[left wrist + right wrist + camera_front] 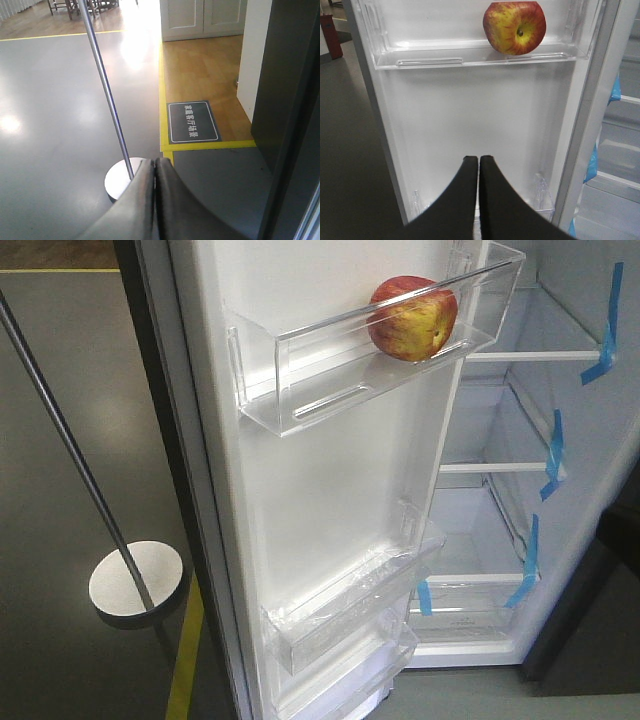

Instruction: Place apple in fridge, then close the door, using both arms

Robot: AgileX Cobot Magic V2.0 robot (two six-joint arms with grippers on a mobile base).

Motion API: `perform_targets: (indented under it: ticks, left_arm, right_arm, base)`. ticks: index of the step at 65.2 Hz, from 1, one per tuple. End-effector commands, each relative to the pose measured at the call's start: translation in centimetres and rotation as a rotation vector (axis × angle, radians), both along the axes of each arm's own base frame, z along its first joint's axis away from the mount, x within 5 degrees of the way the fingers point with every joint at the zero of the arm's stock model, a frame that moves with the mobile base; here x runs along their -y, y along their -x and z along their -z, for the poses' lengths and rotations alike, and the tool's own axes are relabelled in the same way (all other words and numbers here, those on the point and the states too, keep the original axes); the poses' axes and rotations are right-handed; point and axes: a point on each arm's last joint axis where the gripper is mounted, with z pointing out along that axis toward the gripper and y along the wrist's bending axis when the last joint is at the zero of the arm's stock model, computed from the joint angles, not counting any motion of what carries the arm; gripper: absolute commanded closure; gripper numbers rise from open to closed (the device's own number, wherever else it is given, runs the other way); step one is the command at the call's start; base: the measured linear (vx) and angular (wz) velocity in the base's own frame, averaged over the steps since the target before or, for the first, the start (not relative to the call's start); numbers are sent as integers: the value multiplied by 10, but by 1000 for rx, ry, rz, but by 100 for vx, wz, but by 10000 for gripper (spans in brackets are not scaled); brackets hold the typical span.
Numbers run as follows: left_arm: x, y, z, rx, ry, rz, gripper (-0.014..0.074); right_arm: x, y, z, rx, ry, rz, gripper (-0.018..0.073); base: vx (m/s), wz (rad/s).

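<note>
Closest to the lens, the left fingers (pixel 142 195) are pressed together with nothing between them, above a grey floor, just beside the round base (pixel 117 182) of a thin metal pole (pixel 107 90). The right fingers (pixel 465 190) are likewise pressed together, holding nothing, and point at the white inner lining of the open door (pixel 470 115). In the front view, from the left, come the pole, a yellow floor line (pixel 185 660), then the door. The apple (pixel 412 318), red with yellow patches, sits at the right end of the door's upper clear bin (pixel 300 390), well apart from both pairs of fingers. Farthest right is the fridge (pixel 590 420), white inside, with shelves (pixel 490 468) and blue tape strips (pixel 553 455).
</note>
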Motion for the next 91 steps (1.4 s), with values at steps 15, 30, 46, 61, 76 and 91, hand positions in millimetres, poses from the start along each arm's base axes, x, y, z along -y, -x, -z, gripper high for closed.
perform_targets:
  ticks: [15, 30, 46, 61, 76, 91]
  left_arm:
    - [0, 0, -13, 105, -28, 8, 603]
    - [-2, 0, -13, 100, -111, 4, 603]
    - [-4, 0, -14, 94, -216, -2, 603]
    - [-6, 0, -15, 92, -269, -4, 603]
    - [-3, -1, -23, 189, -273, 18, 603]
    - [1, -2, -34, 320, -279, 47, 603]
  right_arm:
    - [6, 19, 7, 102, -58, 46, 564]
    - [5, 20, 8, 87, -58, 34, 563]
    - [4, 21, 10, 65, -54, 16, 562]
    - [2, 21, 12, 49, -48, 1, 562]
    - [2, 22, 12, 47, -50, 0, 562]
    - [2, 22, 12, 38, -47, -8, 562]
  base:
    - [0, 0]
    - [0, 0]
    - [0, 0]
    - [0, 0]
    - [0, 0]
    - [0, 0]
